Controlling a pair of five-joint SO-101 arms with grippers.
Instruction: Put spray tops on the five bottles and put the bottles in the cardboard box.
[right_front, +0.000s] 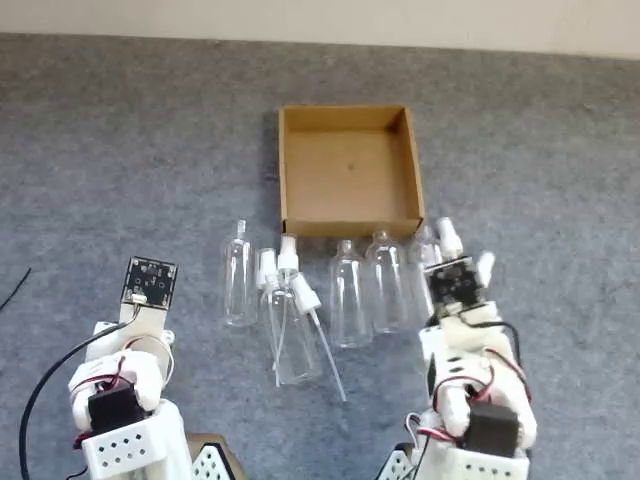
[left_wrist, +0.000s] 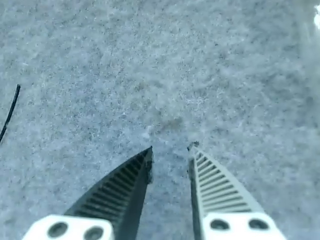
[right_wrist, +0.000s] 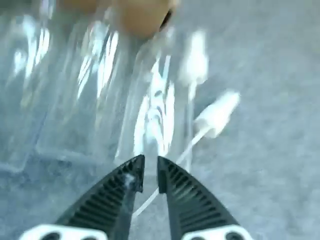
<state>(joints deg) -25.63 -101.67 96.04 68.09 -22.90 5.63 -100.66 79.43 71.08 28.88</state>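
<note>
High view: five clear bottles lie on the grey surface just before the cardboard box, long axes running toward it, necks nearest. Loose spray tops lie among them. Over bare surface the left claw stands partly open, empty. At one bottle's base the right claw is parted narrowly, gripping nothing.

Mottled grey fuzzy felt table cover, plain tan cardboard box, see-through colourless plastic bottles, white plastic spray tops. Oh and the left gripper is ribbed black on one side and ribbed white on the other, right gripper ribbed black both sides
</note>
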